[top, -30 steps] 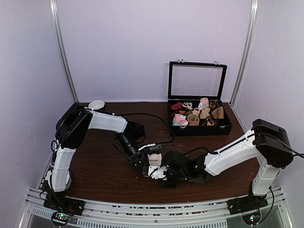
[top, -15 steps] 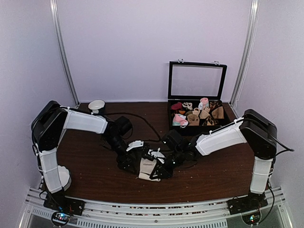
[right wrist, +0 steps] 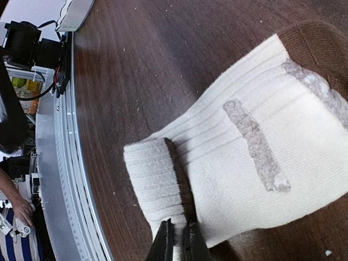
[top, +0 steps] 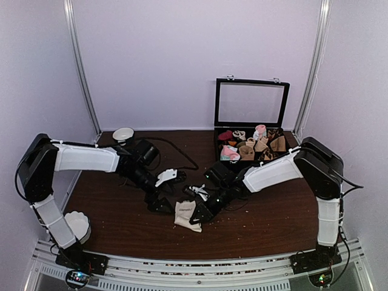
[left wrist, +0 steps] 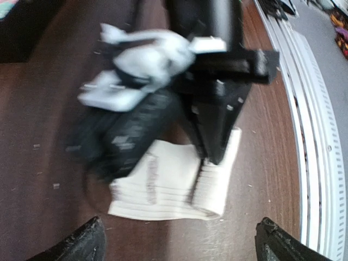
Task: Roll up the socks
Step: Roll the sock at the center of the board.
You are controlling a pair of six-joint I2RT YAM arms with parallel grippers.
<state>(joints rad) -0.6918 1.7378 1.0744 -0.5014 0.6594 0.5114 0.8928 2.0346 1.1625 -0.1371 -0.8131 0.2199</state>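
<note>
The socks (top: pixel 187 216) lie flat on the brown table as a cream ribbed pair with a grey stripe (right wrist: pixel 255 144) and a brown toe. One end is folded over into a short roll (right wrist: pixel 155 174). My right gripper (right wrist: pixel 177 243) is shut on the edge of that fold, with fabric pinched between its fingers; from above it shows at the socks' right side (top: pixel 203 211). My left gripper (left wrist: pixel 182 244) stands wide open just short of the socks (left wrist: pixel 168 182), touching nothing. It sits left of them in the top view (top: pixel 159 203).
A black box with its lid up (top: pixel 254 159) holds rolled socks at the back right. A white bowl (top: pixel 123 134) stands at the back left and a white dish (top: pixel 77 225) by the left arm's base. The metal rail (top: pixel 182 267) runs along the near edge.
My left gripper opened wider and drew back to the left. The socks came down flat on the table, the right gripper moving left with them.
</note>
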